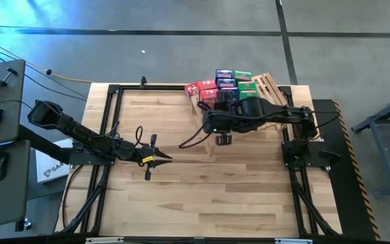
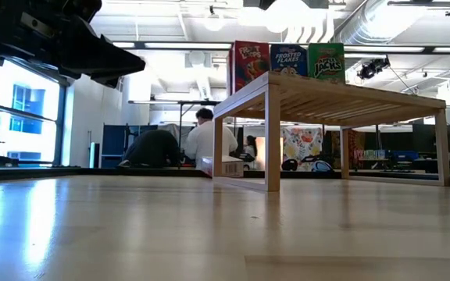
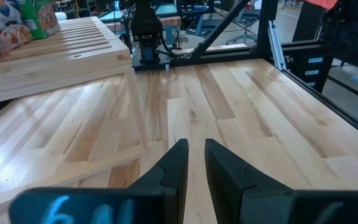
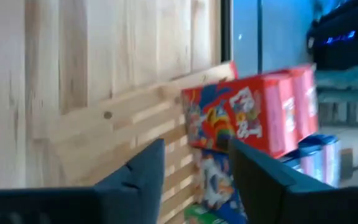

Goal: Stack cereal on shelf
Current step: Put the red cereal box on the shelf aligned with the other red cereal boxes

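Cereal boxes (image 1: 225, 83), red, blue and green, stand clustered on the wooden slatted shelf (image 1: 266, 84) at the tabletop's (image 1: 195, 196) far right. Right gripper (image 4: 194, 171) hovers beside the shelf edge, jaws parted, holding nothing, a red box (image 4: 247, 118) ahead of them. Left gripper (image 1: 160, 159) waits mid-tabletop, jaws nearly closed, empty. A person (image 2: 203, 140) sits in the room beyond.

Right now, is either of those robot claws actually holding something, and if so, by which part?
No, neither. The left gripper hangs over bare table with nothing between its fingers. The right gripper stands open in front of the red cereal box, not clamping it.
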Controlling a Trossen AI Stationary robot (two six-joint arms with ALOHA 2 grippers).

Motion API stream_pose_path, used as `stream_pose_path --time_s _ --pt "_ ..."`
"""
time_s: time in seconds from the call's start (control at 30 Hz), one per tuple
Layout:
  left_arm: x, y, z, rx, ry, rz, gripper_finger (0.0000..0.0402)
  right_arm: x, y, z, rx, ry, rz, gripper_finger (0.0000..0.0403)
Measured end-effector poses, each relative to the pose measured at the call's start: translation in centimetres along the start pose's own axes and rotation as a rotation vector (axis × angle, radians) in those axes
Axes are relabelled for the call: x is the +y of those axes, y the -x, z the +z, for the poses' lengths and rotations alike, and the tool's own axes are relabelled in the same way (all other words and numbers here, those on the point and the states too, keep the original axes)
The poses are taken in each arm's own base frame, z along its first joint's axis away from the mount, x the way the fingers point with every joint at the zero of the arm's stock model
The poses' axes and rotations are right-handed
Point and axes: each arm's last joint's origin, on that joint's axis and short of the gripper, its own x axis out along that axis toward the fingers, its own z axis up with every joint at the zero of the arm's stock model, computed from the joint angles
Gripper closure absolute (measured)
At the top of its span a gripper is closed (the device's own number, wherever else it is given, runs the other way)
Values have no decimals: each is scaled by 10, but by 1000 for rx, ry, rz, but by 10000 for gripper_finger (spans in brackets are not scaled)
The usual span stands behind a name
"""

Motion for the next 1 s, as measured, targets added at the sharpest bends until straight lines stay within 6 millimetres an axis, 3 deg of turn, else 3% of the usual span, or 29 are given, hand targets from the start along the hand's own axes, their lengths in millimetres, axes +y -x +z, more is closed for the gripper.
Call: stream_pose_path --time_s 0.33,0.7,1.0 --pt "0 0 1 -13 -3 1 358 22 -61 -13 169 -51 -120 395" --pt "1 0 2 -17 3 31 358 24 -111 -26 229 -100 -215 399" --pt "1 0 2 -21 5 32 358 23 -110 -27 222 -100 -251 402"
